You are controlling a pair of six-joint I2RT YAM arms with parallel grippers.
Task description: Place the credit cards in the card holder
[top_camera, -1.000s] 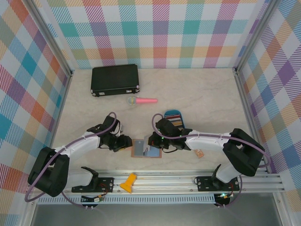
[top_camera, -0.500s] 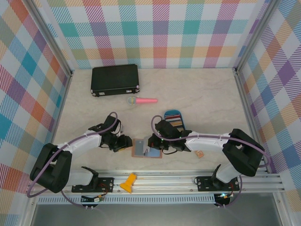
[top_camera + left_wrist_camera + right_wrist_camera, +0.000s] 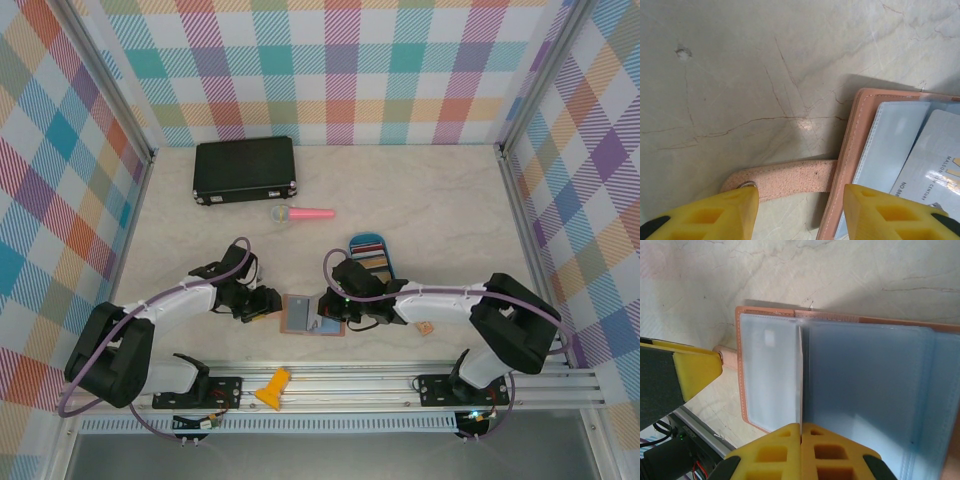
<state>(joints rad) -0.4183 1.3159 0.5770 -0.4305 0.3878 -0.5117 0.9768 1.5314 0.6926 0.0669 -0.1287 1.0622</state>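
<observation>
The pinkish-brown card holder (image 3: 298, 314) lies open near the table's front edge, grey-blue inner side (image 3: 865, 390) up. My right gripper (image 3: 801, 426) is shut on a pale credit card (image 3: 801, 370), held edge-on over the holder's left pocket (image 3: 767, 375). In the left wrist view the same card (image 3: 935, 155) slants across the holder's inside. My left gripper (image 3: 800, 200) stands open over the holder's left edge (image 3: 852, 150). Its snap strap (image 3: 785, 177) lies between the fingers. More credit cards (image 3: 372, 261) sit in the blue oval tray (image 3: 367, 240).
A large black case (image 3: 245, 170) lies at the back left, and a pink stick-like toy (image 3: 303, 213) sits in front of it. A small orange tag (image 3: 425, 326) rests right of the holder. A yellow piece (image 3: 273, 388) sits on the front rail. Plaid walls enclose the table.
The right arm has dipped slightly with the card still pinched. The left gripper and the card holder keep their places.
</observation>
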